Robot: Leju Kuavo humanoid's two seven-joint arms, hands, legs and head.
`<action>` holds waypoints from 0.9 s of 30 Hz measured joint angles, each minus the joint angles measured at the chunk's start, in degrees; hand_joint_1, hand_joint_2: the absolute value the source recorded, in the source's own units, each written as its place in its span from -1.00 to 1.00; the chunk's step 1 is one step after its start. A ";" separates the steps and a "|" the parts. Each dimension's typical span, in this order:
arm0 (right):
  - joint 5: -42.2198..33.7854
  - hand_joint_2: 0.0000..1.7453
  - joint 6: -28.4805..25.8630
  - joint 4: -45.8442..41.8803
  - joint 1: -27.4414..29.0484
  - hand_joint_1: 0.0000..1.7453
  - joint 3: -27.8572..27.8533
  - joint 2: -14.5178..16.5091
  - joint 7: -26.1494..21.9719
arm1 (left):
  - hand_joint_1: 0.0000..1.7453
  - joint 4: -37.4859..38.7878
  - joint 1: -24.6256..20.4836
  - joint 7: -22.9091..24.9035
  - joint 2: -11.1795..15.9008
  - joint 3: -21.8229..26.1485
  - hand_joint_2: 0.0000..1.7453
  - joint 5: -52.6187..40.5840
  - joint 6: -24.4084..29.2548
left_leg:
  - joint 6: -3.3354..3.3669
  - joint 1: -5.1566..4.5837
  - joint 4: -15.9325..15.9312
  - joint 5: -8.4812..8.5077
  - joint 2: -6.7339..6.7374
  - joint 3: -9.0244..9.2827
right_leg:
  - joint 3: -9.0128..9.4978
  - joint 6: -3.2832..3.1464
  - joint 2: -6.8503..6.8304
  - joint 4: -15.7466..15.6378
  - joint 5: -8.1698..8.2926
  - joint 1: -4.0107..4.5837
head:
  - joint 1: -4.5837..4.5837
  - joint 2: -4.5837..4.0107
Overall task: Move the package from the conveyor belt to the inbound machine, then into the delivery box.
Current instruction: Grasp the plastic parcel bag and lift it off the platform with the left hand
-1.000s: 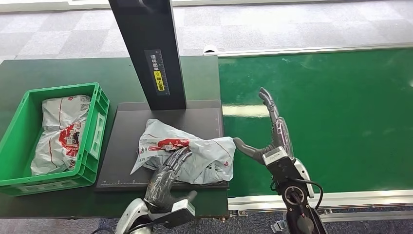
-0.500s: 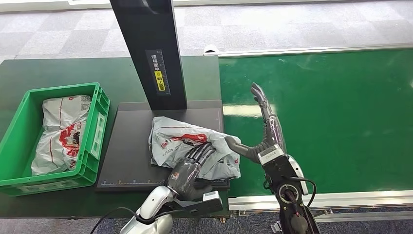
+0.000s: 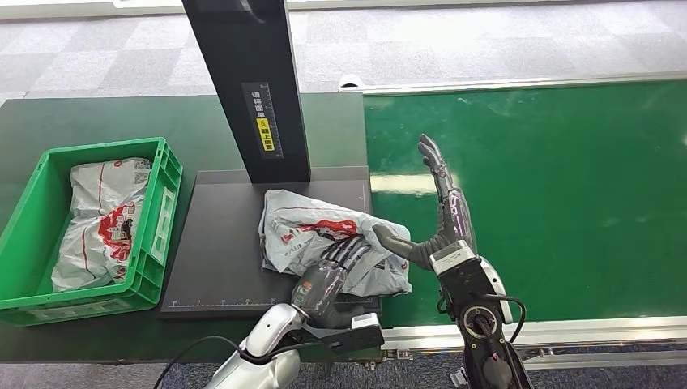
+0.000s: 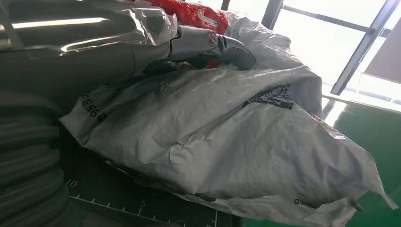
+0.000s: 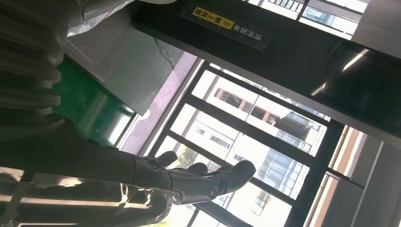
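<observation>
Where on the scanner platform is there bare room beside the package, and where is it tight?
Bare: the platform strip between the green crate and the package. Tight: right edge, where the package overhangs toward the belt, with the left hand on it and the right hand alongside.

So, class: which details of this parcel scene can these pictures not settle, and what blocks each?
- Package underside: hidden against the black platform, head view.
- Left hand grip: fingers lie on the package; whether they clasp it is unclear.
- Yellow label print: too small.
- Green crate bottom: covered by a bagged parcel.
</observation>
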 joint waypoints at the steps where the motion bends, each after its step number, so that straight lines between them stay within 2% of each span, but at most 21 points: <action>1: 0.00 1.00 0.00 0.00 0.00 -1.00 0.00 0.00 0.00 | -1.00 0.15 -0.05 0.00 -0.03 -0.01 1.00 0.00 0.02 | 0.00 0.00 0.00 0.00 0.00 0.00 | 0.00 0.00 0.00 0.00 0.00 0.00 | 0.00 0.00; 16: 0.16 1.00 0.00 0.00 0.00 -1.00 0.00 0.00 0.17 | -0.98 1.19 -0.55 0.22 -0.60 0.03 1.00 1.05 0.73 | 0.00 0.00 0.00 0.00 -0.01 0.00 | 0.00 0.00 0.00 0.00 0.00 0.00 | -0.01 0.00; 20: 0.66 1.00 -0.09 -1.04 0.05 -1.00 0.00 0.02 0.47 | 1.00 2.02 -2.69 0.52 -1.98 0.57 1.00 3.80 1.51 | 0.00 0.00 0.01 0.00 0.00 0.01 | 0.00 0.01 0.00 0.00 0.01 0.00 | -0.01 0.00; 27: 0.46 1.00 -0.79 -1.42 -0.03 -1.00 -0.02 -0.01 0.32 | 1.00 3.04 -3.72 -1.62 -2.15 2.73 1.00 9.16 2.77 | 0.00 0.00 0.00 0.00 0.00 0.00 | -0.01 0.00 0.00 0.00 0.00 0.01 | -0.01 0.00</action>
